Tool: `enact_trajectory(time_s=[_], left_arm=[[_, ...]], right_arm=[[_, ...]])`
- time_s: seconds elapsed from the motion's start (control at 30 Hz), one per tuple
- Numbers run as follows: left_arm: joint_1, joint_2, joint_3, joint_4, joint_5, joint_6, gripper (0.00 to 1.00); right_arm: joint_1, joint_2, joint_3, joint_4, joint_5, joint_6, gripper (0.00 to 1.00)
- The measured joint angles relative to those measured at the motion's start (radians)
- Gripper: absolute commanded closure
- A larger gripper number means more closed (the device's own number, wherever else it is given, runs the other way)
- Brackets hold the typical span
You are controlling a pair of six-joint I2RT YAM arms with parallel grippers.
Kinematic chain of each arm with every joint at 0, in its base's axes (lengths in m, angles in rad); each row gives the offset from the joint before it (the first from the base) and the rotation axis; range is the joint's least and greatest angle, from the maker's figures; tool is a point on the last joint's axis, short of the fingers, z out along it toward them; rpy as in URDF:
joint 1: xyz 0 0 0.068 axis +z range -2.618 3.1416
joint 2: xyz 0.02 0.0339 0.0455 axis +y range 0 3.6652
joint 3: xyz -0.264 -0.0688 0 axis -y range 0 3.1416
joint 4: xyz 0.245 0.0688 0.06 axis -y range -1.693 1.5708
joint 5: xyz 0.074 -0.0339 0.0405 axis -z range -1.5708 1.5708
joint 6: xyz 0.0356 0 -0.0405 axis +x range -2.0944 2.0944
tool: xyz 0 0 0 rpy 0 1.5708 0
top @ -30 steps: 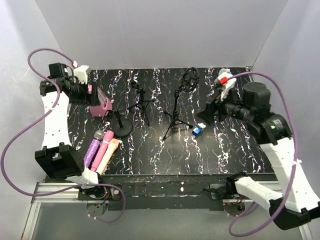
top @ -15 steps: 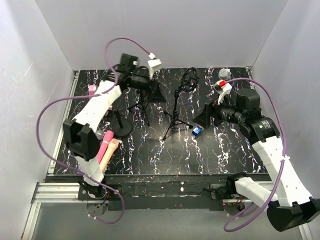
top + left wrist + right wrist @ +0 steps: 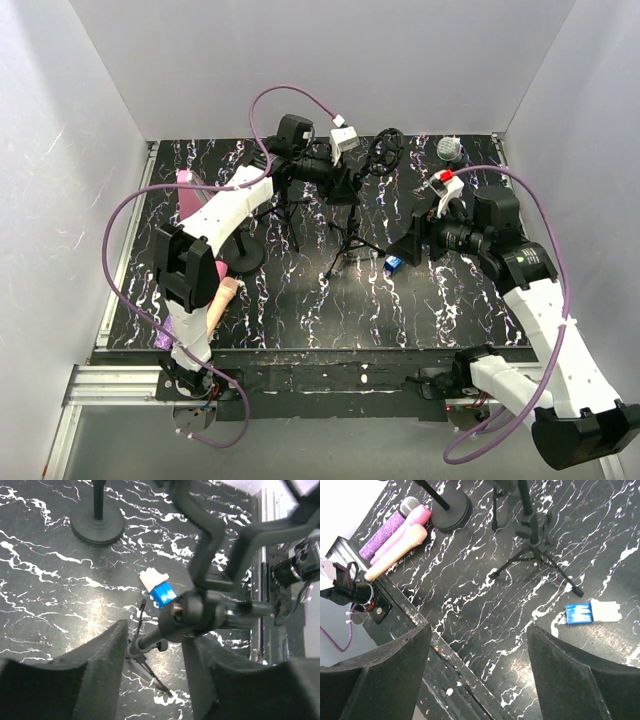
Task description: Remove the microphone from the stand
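The left gripper [image 3: 154, 639], part-open, straddles the pivot knob [image 3: 192, 615] of the tripod stand [image 3: 350, 235] at the middle of the table [image 3: 300, 310]; the microphone presumably sits in the black cradle [image 3: 381, 150] above — I cannot pick it out. Closing here grabs stand, not microphone, and a pull could topple it — the right gripper [image 3: 479, 628] hangs wide open, bracing nothing.

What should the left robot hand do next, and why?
Probably close the left gripper on the stand's joint. The joint sits between its open jaws with a gap on one side, so nothing is gripped yet.
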Motion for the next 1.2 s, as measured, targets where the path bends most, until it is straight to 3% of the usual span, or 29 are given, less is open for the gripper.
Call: enact_trajectory(time_s=[0.07,0.23,0.27,0.37,0.4,0.5,1.0,1.2], left_arm=[[-0.002,-0.005,-0.005,0.028,0.0,-0.023,0.69],[-0.016,-0.028,-0.044,0.083,-0.001,-0.065,0.76],[-0.02,-0.035,-0.054,0.09,-0.002,-0.069,0.73],[-0.034,-0.062,-0.087,0.102,-0.005,-0.082,0.43],[-0.04,-0.072,-0.096,0.102,-0.006,-0.086,0.38],[-0.058,-0.097,-0.118,0.099,-0.024,-0.088,0.36],[-0.068,-0.132,-0.107,0.098,-0.051,-0.095,1.0],[-0.068,-0.205,-0.183,0.117,-0.098,-0.143,1.0]], right_arm=[[-0.004,0.005,-0.02,0.007,-0.015,0.01,0.18],[-0.008,0.095,-0.048,0.068,-0.085,0.052,0.25],[-0.008,0.124,-0.047,0.084,-0.1,0.061,0.26],[-0.009,0.217,-0.045,0.119,-0.135,0.085,0.27],[-0.009,0.244,-0.045,0.126,-0.145,0.089,0.27],[-0.009,0.293,-0.045,0.134,-0.166,0.108,0.28],[0.034,0.288,-0.052,0.208,-0.2,0.137,0.34],[0.044,0.365,-0.051,0.23,-0.151,0.144,0.4]])
